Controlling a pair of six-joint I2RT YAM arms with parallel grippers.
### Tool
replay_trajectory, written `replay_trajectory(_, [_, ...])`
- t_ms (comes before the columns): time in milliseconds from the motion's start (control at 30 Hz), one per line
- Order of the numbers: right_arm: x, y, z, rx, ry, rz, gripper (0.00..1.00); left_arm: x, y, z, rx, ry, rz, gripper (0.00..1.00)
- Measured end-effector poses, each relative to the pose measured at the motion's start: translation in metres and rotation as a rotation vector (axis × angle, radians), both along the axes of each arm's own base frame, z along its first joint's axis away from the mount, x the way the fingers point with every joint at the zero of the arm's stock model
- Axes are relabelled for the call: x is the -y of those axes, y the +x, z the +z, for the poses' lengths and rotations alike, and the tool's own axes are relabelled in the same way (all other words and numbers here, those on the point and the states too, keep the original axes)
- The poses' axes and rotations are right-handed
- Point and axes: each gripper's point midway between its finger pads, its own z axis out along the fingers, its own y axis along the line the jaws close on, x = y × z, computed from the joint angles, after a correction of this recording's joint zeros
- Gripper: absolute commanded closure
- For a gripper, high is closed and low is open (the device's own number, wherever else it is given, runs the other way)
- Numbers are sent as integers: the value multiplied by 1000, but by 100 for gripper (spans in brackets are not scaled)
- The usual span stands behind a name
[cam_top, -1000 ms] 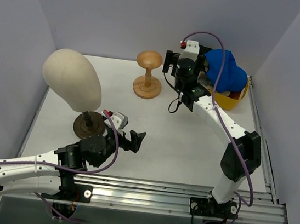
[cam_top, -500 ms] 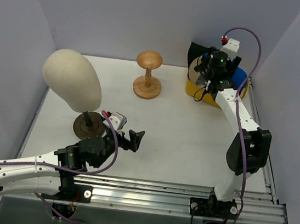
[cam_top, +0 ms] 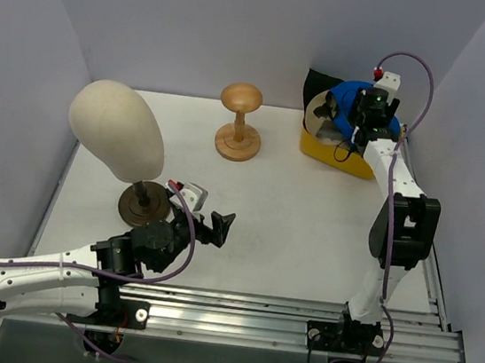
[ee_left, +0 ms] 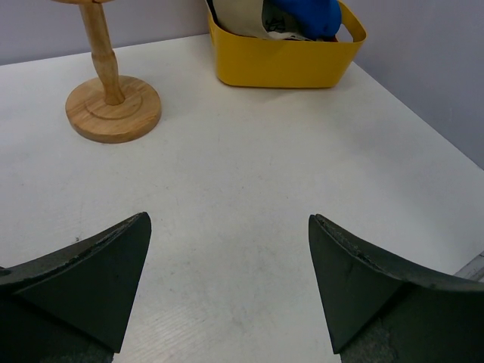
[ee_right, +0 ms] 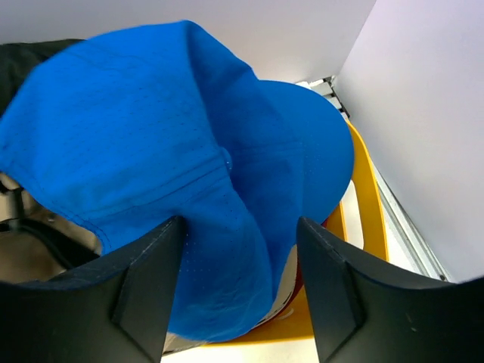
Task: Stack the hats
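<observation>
The hats lie piled in a yellow bin (cam_top: 335, 153) at the back right. The bright blue cap (ee_right: 189, 151) is on top, also visible as blue cap (cam_top: 344, 99) from above. My right gripper (ee_right: 240, 223) reaches forward above the bin with its jaws astride a fold of that cap. The left finger touches the fabric and a gap remains at the right finger. A black hat (cam_top: 318, 80) sticks up behind, tan fabric (cam_top: 323, 125) shows under the cap, and a dark red strip (ee_right: 299, 280) peeks out below. My left gripper (ee_left: 228, 219) hangs open over bare table.
A cream mannequin head (cam_top: 115, 129) on a dark base stands at the left. A wooden knob-topped stand (cam_top: 239, 123) is at the back centre, to the left of the bin. Walls close the table at the back and both sides.
The right arm swung from beside the wooden stand over to the bin and lowered onto the blue cap, its jaws narrowing. The left arm has barely moved.
</observation>
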Motion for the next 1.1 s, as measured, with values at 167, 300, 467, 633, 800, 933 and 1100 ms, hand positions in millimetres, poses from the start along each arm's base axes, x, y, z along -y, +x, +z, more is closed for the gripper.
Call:
replay_trajectory(167, [2,5,-6,-10,18,44,46,1,1,-1,-1,3,0,6])
replay_trajectory(300, [-4,9,-3,-1,27,97,47,3,1,-4,-4,12,1,6])
replay_trajectory(467, [-3,15,2,22,71,155,59,5,2,-5,-1,15,0,6])
replay_trajectory(633, [18,18,0,35,108,168,66,12,4,-12,-1,40,-7,6])
replay_trajectory(800, [20,21,-9,22,124,198,83,17,6,-25,-13,85,-8,6])
replay_trajectory(933, [12,28,-15,13,135,235,95,18,6,-27,-16,94,-8,6])
replay_trajectory(1100, [4,30,-16,8,150,269,100,18,6,-27,-15,94,-7,6])
